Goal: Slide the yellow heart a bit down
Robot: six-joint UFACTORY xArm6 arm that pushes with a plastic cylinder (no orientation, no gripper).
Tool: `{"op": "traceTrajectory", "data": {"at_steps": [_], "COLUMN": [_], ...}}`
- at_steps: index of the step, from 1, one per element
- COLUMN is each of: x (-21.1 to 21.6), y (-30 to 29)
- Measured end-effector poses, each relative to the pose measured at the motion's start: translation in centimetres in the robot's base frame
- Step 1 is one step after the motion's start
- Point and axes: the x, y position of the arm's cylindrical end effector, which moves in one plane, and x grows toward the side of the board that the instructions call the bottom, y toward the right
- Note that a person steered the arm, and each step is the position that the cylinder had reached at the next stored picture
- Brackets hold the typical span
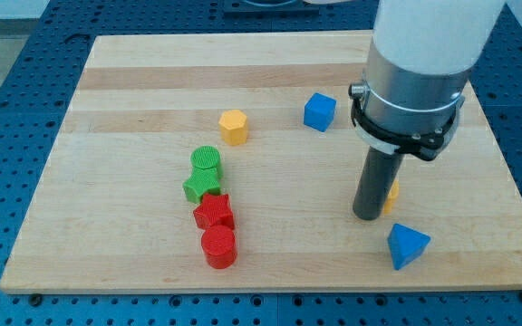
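The yellow heart is mostly hidden behind my rod; only a small orange-yellow sliver shows at the rod's right side. My tip rests on the board at the right of the middle, touching or just beside the heart's left side. The blue triangle block lies just below and to the right of the tip. The blue cube sits above and to the left of the tip.
A yellow hexagon block lies above the middle. A column left of the middle holds a green cylinder, a green star, a red star and a red cylinder. The wooden board ends near the view's bottom.
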Motion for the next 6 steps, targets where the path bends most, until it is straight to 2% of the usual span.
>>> {"op": "traceTrajectory", "data": {"at_steps": [2, 6], "x": [-0.8, -8.4], "y": [-0.1, 1.0]}}
